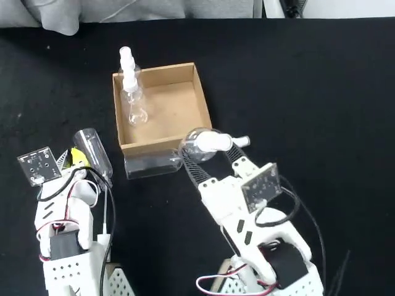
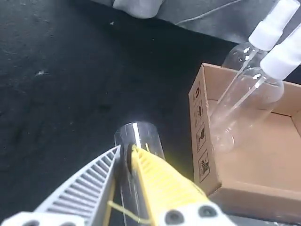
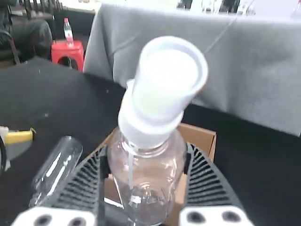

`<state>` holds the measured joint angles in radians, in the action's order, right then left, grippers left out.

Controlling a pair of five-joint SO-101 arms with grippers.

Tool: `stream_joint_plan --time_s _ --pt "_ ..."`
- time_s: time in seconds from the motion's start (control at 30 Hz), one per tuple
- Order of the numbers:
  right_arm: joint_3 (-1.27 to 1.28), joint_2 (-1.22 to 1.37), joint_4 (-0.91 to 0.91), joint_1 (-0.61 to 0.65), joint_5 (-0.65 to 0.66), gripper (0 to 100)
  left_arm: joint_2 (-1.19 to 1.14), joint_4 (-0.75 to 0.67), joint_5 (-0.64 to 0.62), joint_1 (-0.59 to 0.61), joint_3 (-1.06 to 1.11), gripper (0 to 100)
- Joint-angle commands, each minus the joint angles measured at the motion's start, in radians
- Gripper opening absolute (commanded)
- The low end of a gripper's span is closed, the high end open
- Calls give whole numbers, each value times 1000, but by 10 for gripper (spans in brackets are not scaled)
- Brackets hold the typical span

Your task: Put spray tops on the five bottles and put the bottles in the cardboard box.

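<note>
my right gripper (image 1: 208,152) is clamped on a capped bottle (image 1: 196,143). its spray top (image 1: 223,142) points to 3 o'clock, long axis 9-to-3, just off the cardboard box (image 1: 179,105) near-right corner. the box opening is at 11 o'clock from it, so the right gripper looks nearer for the drop. my left gripper (image 2: 126,154) is shut and empty by an uncapped bottle (image 2: 141,136) at 8 o'clock of the box. two capped bottles (image 1: 131,92) are inside. a bare bottle (image 1: 151,165) lies along the front wall.

Capped bottles (image 1: 132,97) block the cardboard box's (image 1: 204,102) left; its right has room.
</note>
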<state>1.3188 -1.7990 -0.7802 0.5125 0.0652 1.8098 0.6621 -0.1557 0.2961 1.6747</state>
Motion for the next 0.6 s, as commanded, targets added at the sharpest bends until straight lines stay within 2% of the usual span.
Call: stream_joint_plan --time_s 0.0,0.4,0.57 --pt "-104 -25 11 -18 11 70 11 -25 2 -36 25 30" --pt "-246 400 272 -14 -38 70 11 -34 2 -1 4 30" --pt "-283 562 361 72 -38 70 11 -34 0 47 -13 29"
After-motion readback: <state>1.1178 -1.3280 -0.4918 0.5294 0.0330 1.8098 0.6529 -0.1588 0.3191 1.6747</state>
